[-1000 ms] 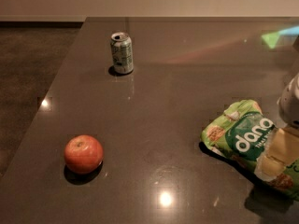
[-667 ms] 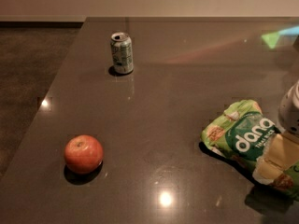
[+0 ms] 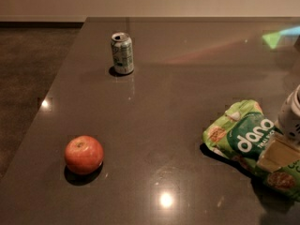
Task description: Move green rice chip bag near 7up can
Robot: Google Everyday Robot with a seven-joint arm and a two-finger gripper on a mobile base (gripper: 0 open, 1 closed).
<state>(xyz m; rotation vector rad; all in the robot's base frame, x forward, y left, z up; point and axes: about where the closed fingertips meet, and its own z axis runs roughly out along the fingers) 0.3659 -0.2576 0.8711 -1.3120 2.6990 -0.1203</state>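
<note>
The green rice chip bag (image 3: 243, 137) lies flat on the dark table (image 3: 178, 93) at the right, part of it cut off by the right edge of the view. The 7up can (image 3: 122, 53) stands upright far off at the back left. My gripper (image 3: 277, 154) comes in from the right edge and sits on the right part of the bag, with its white wrist (image 3: 290, 114) above it. Much of the gripper is out of view.
A red-orange apple (image 3: 84, 154) sits near the table's front left. The table's left edge runs diagonally from back to front, with brown floor (image 3: 28, 78) beyond it. Bright light reflections show on the tabletop.
My gripper has lowered a little over the right part of the bag. The bag, can and apple have not moved.
</note>
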